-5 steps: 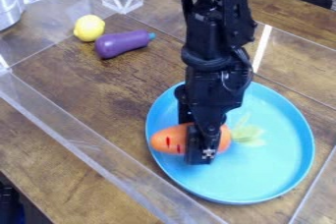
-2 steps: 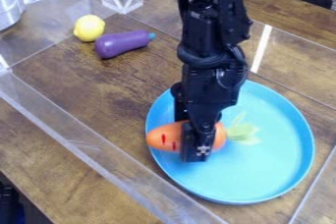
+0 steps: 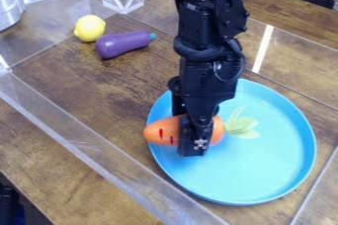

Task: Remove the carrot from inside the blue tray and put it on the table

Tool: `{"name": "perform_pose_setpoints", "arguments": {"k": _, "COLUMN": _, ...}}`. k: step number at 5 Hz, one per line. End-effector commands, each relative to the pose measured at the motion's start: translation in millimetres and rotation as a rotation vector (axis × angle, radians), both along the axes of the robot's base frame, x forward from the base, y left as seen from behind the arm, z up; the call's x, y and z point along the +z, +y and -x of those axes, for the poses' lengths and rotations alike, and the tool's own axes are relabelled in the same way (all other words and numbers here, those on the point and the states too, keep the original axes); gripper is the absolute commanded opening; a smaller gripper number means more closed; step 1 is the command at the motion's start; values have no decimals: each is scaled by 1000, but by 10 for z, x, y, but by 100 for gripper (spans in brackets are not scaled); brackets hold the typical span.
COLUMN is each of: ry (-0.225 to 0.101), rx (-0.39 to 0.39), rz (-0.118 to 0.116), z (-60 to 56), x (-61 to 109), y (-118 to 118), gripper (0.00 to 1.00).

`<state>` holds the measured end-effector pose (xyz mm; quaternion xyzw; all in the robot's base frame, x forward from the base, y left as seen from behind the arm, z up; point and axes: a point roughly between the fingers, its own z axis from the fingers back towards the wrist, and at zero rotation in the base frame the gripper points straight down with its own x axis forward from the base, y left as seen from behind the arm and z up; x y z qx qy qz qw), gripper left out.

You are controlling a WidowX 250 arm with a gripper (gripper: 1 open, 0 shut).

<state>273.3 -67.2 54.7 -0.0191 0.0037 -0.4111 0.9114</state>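
The orange carrot lies across the left part of the blue tray, its light green leafy top pointing right. My black gripper points straight down and is shut on the carrot's middle, hiding that part of it. The carrot seems slightly raised toward the tray's left rim; whether it still touches the tray I cannot tell. The dark wood table surrounds the tray.
A purple eggplant and a yellow lemon lie on the table at the back left. A glossy clear edging runs along the table's near left side. A clear container stands at the far left edge.
The arm and the held carrot have shifted slightly left and up in the picture, toward the tray's left rim. The gripper stays shut on the carrot.
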Motion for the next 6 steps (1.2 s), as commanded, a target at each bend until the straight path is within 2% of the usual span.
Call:
{"name": "perform_pose_setpoints", "arguments": {"k": 1, "ry": -87, "rx": 5, "rz": 13, "z": -91, "x": 290, "y": 42, "gripper": 0}}
{"name": "perform_pose_setpoints", "arguments": {"k": 4, "ry": -84, "rx": 4, "rz": -1, "z": -73, "x": 349, "y": 115, "gripper": 0}}
{"name": "perform_pose_setpoints", "arguments": {"k": 5, "ry": -82, "rx": -1, "rz": -13, "z": -63, "x": 416, "y": 138, "gripper": 0}}
{"name": "perform_pose_setpoints", "arguments": {"k": 6, "ry": -87, "rx": -1, "rz": -36, "z": -65, "x": 554, "y": 194, "gripper": 0}}
